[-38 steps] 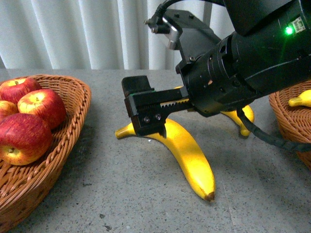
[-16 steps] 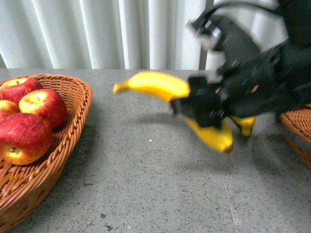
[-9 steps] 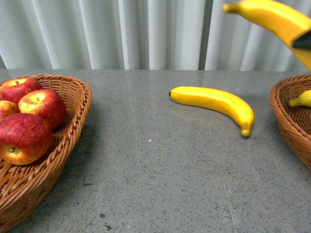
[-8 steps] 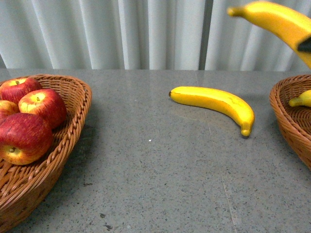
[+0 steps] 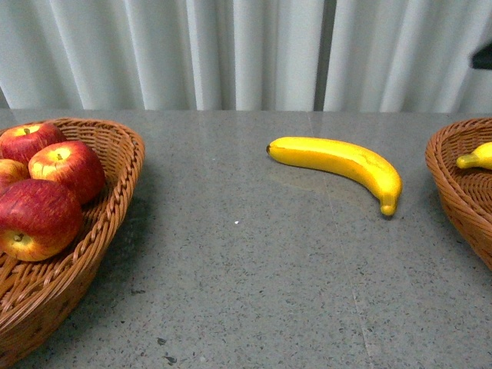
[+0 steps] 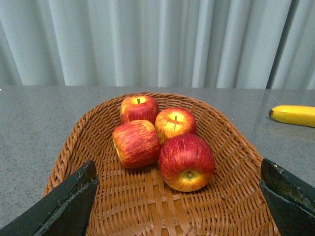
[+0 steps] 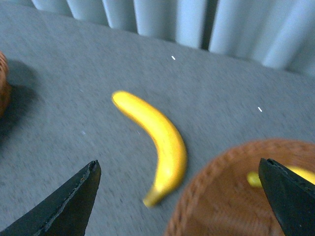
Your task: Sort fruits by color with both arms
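Note:
Several red apples lie in the left wicker basket; they also show in the left wrist view. My left gripper hangs open and empty over this basket, near its front rim. One banana lies on the table, also seen in the right wrist view. My right gripper is open and empty above the rim of the right basket, where a banana's end shows. In the front view only a dark bit of the right arm shows.
The right basket stands at the table's right edge, with a banana tip inside. Grey stone table lies between the baskets. A white curtain hangs behind. The banana's end also shows in the left wrist view.
The right gripper lifted one banana off the table and carried it up to the right. That banana has left the front view and the gripper is now empty. The other banana stayed.

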You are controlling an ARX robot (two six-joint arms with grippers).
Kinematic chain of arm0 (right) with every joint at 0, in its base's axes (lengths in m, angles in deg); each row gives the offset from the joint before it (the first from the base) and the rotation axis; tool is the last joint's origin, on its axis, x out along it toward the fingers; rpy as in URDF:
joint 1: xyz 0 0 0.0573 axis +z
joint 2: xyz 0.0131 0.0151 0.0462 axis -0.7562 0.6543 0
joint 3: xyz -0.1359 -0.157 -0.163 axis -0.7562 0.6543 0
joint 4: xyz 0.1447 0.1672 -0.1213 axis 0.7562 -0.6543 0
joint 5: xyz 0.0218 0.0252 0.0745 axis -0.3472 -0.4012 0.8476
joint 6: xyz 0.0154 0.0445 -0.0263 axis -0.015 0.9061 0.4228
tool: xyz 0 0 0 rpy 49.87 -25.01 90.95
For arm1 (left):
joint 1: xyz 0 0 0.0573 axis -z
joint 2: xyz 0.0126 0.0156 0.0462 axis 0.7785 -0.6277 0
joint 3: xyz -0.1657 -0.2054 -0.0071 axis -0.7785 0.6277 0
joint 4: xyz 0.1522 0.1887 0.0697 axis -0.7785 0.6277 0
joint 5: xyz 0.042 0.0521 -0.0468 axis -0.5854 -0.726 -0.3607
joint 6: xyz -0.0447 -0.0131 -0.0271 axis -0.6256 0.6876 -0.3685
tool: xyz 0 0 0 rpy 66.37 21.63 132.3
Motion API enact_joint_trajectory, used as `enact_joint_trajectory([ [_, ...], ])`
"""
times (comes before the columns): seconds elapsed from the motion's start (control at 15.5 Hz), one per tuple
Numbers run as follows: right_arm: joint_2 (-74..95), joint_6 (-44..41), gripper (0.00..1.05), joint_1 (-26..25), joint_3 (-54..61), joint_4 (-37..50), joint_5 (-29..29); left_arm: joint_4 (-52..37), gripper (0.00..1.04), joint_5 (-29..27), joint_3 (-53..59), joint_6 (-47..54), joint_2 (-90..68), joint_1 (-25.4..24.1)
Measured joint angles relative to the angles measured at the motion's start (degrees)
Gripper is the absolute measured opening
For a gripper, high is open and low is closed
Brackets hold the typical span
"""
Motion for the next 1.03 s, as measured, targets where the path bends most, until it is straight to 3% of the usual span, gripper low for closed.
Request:
enact_joint_trajectory([
  [0.19, 12.7, 2.8, 0.98, 11.4, -10.8, 1.4, -3.0, 0.0, 0.98, 0.0, 0.0, 0.0, 0.0, 0.0],
  [0.39, 25.6, 1.8, 0.98, 16.5, -22.2, -0.7, -4.0, 0.0, 0.98, 0.0, 0.0, 0.0, 0.0, 0.0],
  [0.58, 39.1, -1.3, 0.98, 14.5, -33.8, -4.7, -5.9, 0.0, 0.98, 0.0, 0.0, 0.0, 0.0, 0.0],
  [0.84, 41.9, -5.5, 0.98, 11.5, -36.0, -9.3, -3.1, 0.0, 0.98, 0.0, 0.0, 0.0, 0.0, 0.0],
  [1.03, 43.4, -11.0, 0.98, 8.1, -37.3, -9.5, -4.2, 0.0, 0.98, 0.0, 0.0, 0.0, 0.0, 0.0],
])
